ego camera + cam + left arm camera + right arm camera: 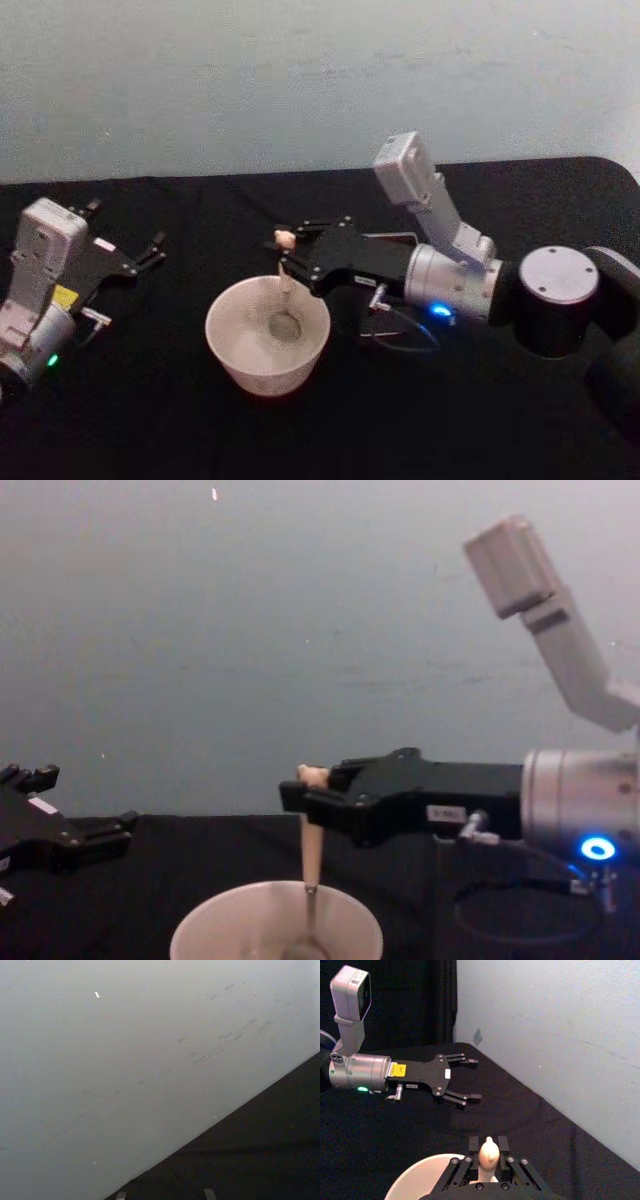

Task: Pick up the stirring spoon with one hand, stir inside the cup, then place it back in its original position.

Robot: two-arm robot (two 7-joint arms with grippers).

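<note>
Right gripper (286, 255): jaws drawn narrow and clamped on the handle of the stirring spoon (286, 285). The stretch of handle inside the grip is hidden by my fingers (473, 1146). The small bear head stands just above them.

Below the jaws the spoon hangs close to upright, with the beige handle tapering to the dark neck. The metal bowl sits low inside the cup (218, 335). It is hard to make out there, showing as a greyish round patch near the cup's floor.

The cup is directly under the right jaws, with its rim just beneath them. In the chest view its lower half is cut off by the frame edge. The inside looks pale, and I cannot tell whether it holds any liquid. The spoon is the one thing I can identify in it.

A thin cable loop (400, 335) hangs above the black table (150, 430) from my right wrist.

Left gripper (152, 250): well off to the left of the right jaws. It is clear of the cup, and its fingers are spread wide with nothing between them.

Beyond both grippers, the table ends at a pale grey wall (300, 80).
</note>
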